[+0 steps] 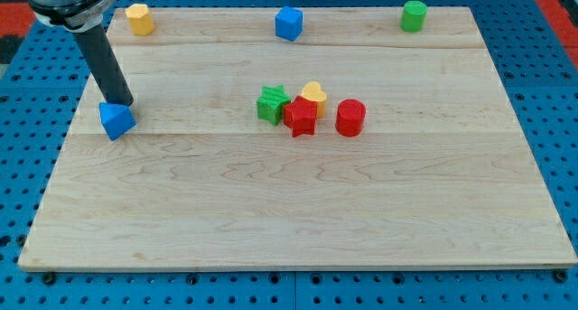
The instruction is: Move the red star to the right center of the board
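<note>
The red star [301,117] lies near the middle of the wooden board [298,211]. It touches a green star [271,104] on its left and a yellow heart [313,95] just above it. A red cylinder [349,117] stands a little to its right. My tip [124,103] is far to the view's left, touching the top of a blue block [116,120] near the board's left edge. The rod leans up toward the view's top left.
A yellow block [139,18] sits at the board's top left. A blue cube [289,23] is at the top centre and a green cylinder [414,14] at the top right. A blue pegboard [551,93] surrounds the board.
</note>
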Robot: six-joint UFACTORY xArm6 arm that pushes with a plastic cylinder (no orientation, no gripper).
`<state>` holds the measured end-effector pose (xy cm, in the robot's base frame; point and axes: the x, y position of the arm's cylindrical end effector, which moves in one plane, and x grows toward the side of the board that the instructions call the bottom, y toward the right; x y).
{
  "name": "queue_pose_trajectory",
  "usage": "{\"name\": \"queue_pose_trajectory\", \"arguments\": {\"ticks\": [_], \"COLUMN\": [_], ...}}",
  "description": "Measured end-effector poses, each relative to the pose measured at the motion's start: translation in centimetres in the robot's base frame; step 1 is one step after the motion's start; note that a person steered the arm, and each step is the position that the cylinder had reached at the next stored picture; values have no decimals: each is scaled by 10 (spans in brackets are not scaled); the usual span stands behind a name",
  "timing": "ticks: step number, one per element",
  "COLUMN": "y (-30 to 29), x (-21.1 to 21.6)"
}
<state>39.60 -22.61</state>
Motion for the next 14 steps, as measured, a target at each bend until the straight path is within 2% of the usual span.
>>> {"name": "queue_pose_trajectory", "arguments": {"ticks": [1,2,4,6,7,8,10,12,13,14], "y": [19,73,165,265,293,263,255,387,400,371], "x": [-4,-12,59,25,5,5,-36,-21,-9,-5]}}
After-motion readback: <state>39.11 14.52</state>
